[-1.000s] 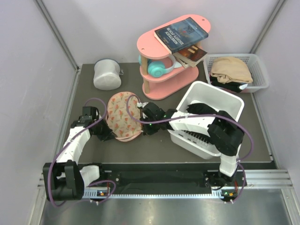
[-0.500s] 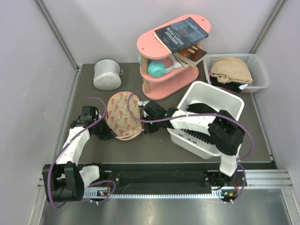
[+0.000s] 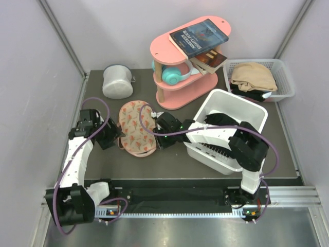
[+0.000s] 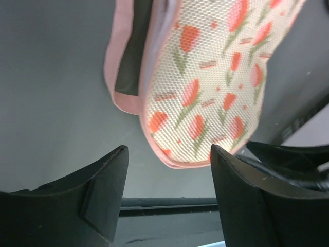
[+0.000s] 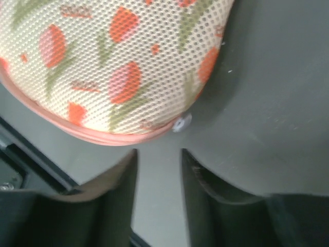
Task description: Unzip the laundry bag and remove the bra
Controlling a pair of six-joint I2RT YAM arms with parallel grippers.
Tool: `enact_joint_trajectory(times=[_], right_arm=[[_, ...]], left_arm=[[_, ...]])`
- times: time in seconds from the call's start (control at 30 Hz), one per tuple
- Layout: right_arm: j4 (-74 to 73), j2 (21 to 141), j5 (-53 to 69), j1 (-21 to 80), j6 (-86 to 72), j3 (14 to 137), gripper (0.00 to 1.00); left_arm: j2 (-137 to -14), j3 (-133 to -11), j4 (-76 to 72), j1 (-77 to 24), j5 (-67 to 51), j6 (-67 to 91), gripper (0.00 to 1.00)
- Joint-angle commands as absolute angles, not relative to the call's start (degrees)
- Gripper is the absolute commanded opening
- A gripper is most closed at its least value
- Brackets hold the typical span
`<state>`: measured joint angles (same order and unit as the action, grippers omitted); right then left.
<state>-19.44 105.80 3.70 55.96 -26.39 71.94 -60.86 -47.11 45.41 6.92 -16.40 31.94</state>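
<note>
Carrier: dark grey matte table (image 3: 169, 162), rectangular, walled on the left, far and right sides.

Directly on it:
- white-grey cylindrical container (image 3: 117, 81), upright, far left corner.
- pink three-tier oval shelf stand (image 3: 160, 50), middle of the far edge, just right of the container.
- white slotted plastic basket (image 3: 285, 72), far right corner, against the right wall.
- white plastic slotted bin (image 3: 216, 152), right of centre, set at an angle to the table's edges, near the basket.
- flat beige-pink mesh laundry bag (image 3: 134, 126) with red tulip print and pink edging, left of centre, lying flat, between container and near edge.
</note>
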Motion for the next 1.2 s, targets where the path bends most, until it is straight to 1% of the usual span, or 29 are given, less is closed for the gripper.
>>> enact_joint_trajectory(times=[0.0,0.1,0.2,0.4,0.73,0.8,0.87,0.9,0.97,1.0,1.1,1.13,1.17], right_arm=[[-18.63,100.37,3.43,57.39,-28.47,71.72,0.52],[-18.55,99.32,3.25,57.65,-29.26,71.63,0.62],[-18.72,98.79,2.64,57.66,-29.71,71.72,0.68],[-18.02,101.68,2.46,57.57,-31.2,74.0,0.71],[-17.57,111.96,6.06,56.87,-33.4,82.34,0.73],[-17.58,112.85,7.11,56.87,-33.66,83.14,0.73],[-16.79,113.46,8.6,56.87,-34.19,83.41,0.73],[-16.53,113.64,8.96,56.95,-34.36,83.23,0.73],[-15.65,113.64,10.01,57.3,-34.71,82.97,0.73],[-15.21,113.64,10.37,57.3,-34.72,82.62,0.73],[-14.5,113.29,11.69,57.66,-34.8,82.18,0.73],[-14.41,113.2,11.78,57.74,-34.63,82.09,0.73],[-14.59,112.94,11.86,57.74,-34.8,81.92,0.73]], left_arm=[[-63.89,-46.68,43.95,8.87,-15.73,29.09,0.67],[-66.09,-46.41,41.58,8.96,-16.61,29.35,0.64],[-67.76,-46.32,39.2,8.96,-17.93,29.79,0.62],[-70.31,-45.53,36.48,8.96,-18.28,29.71,0.56],[-75.58,-43.95,31.38,8.97,-20.82,30.23,0.49],[-75.85,-43.33,29.27,8.96,-21.44,30.5,0.43],[-76.2,-43.33,28.13,8.96,-21.88,30.41,0.36],[-76.38,-43.42,28.13,8.96,-21.97,30.15,0.28],[-76.64,-43.86,28.3,8.96,-22.15,29.71,0.19],[-76.47,-43.86,28.91,8.88,-21.97,29.1,0.1],[-74.45,-44.47,30.93,8.96,-20.05,27.78,0.04],[-72.88,-44.73,31.46,8.96,-19.43,27.34,0.0],[-72.08,-45.35,31.81,8.88,-18.99,26.29,0.0]])
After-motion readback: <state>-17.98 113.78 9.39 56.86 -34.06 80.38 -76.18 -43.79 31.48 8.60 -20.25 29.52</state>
